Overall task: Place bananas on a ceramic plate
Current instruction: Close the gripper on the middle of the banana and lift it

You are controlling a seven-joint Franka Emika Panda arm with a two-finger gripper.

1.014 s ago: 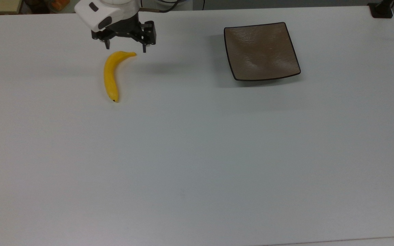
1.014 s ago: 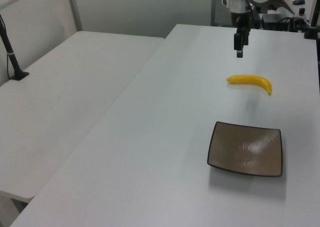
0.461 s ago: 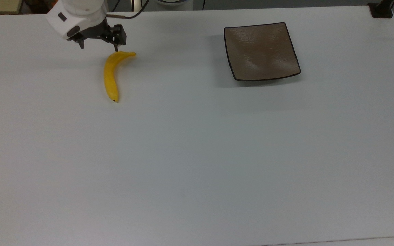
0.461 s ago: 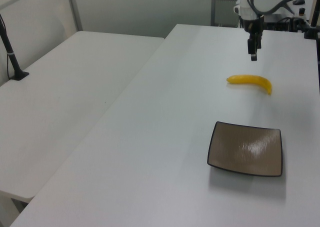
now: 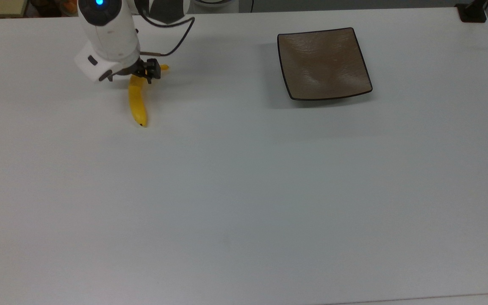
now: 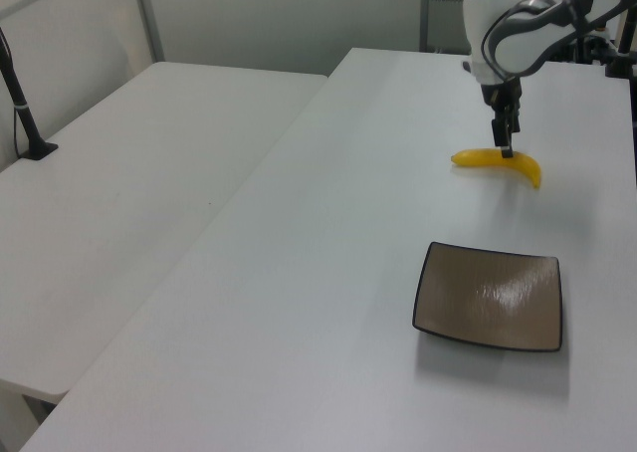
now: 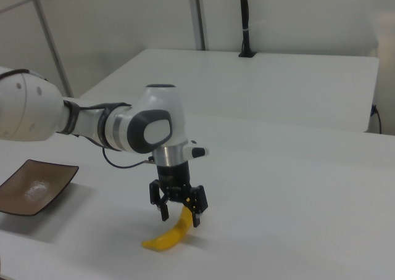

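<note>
The curved, smooth bright-yellow banana (image 5: pixel 137 99) lies flat on the matte white table (image 5: pixel 244 190), its dark tip toward the top view's bottom edge and its short stem end poking out past the arm toward the top view's right; in the right view it sits directly beneath the black two-finger gripper (image 7: pixel 180 216), whose fingers stand spread wide, one on each side of the fruit's upper part, not yet closed on it. A second ago that gripper hung above the table beyond the stem; half a second ago it had slid toward the top view's left; now it has come down over the banana, which itself has not shifted; I judge the reach all but finished and the squeeze to be the next thing, with nothing yet lifted. The square brown-grey glossy ceramic plate (image 5: pixel 323 63), thin dark rim and slightly upturned corners, faintly brushed and catching a pale glint, sits bare and well apart toward the top view's right. The banana's skin looks slick and its body rounded, so a grip off the middle might let it swivel; the white arm (image 7: pixel 92 126) is smooth moulded shell, a thin cable (image 5: pixel 172 40) looping beside its wrist.
</note>
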